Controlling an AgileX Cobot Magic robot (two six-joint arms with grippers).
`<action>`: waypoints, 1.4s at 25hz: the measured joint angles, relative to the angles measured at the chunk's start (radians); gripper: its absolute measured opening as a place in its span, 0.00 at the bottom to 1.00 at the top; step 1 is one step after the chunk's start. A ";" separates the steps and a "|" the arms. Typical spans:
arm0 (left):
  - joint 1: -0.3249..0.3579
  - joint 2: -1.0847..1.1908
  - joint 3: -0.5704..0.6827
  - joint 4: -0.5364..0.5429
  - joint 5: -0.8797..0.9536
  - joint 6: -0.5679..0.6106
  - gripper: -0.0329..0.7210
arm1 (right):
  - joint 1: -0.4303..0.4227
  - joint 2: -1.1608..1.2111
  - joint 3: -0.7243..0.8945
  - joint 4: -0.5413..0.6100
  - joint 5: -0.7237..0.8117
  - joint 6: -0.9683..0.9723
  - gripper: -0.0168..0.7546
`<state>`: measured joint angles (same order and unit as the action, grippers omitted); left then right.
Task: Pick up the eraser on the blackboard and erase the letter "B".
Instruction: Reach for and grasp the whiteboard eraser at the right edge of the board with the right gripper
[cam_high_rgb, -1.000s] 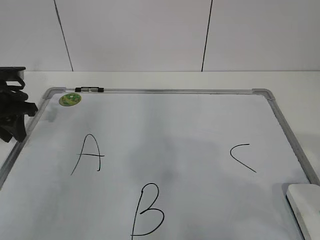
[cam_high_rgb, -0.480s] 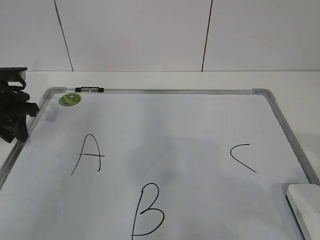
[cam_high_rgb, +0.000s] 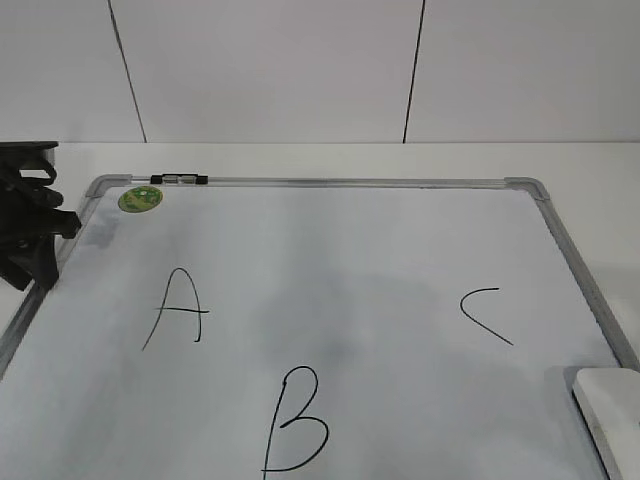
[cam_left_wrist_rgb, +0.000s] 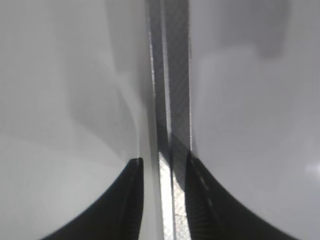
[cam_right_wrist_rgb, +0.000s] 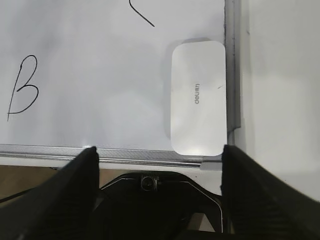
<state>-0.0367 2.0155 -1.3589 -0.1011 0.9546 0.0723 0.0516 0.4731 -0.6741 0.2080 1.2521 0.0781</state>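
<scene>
The blackboard (cam_high_rgb: 330, 250) is a white board with a grey frame and black letters. The letter "B" (cam_high_rgb: 296, 420) is at its near middle and also shows in the right wrist view (cam_right_wrist_rgb: 22, 85). The white eraser (cam_high_rgb: 610, 420) lies on the board's near right corner. In the right wrist view the eraser (cam_right_wrist_rgb: 197, 97) lies just beyond my right gripper (cam_right_wrist_rgb: 159, 149), which is wide open and empty over the near frame. My left gripper (cam_high_rgb: 30, 240) hovers at the board's left edge. In the left wrist view its jaws (cam_left_wrist_rgb: 165, 162) are narrowly apart, empty, straddling the frame.
A black "A" (cam_high_rgb: 175, 308) is at the left and a black "C" (cam_high_rgb: 485, 315) at the right of the board. A round green sticker (cam_high_rgb: 140, 199) and a small clip (cam_high_rgb: 178, 179) sit at the far left corner. White table surrounds the board; a white wall stands behind.
My left gripper has stayed almost still at the board's left edge. The eraser and the letters are unchanged.
</scene>
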 joint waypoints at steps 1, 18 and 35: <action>0.000 0.000 0.000 0.000 0.000 0.000 0.34 | 0.000 0.000 0.000 -0.003 -0.002 0.000 0.78; 0.000 0.000 0.000 -0.011 0.000 -0.013 0.07 | 0.000 0.160 0.000 0.025 -0.033 0.006 0.78; 0.000 0.000 -0.002 -0.011 0.004 -0.013 0.07 | 0.000 0.698 0.000 0.001 -0.181 -0.037 0.87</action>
<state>-0.0367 2.0155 -1.3610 -0.1124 0.9583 0.0598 0.0516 1.1709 -0.6741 0.2093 1.0713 0.0414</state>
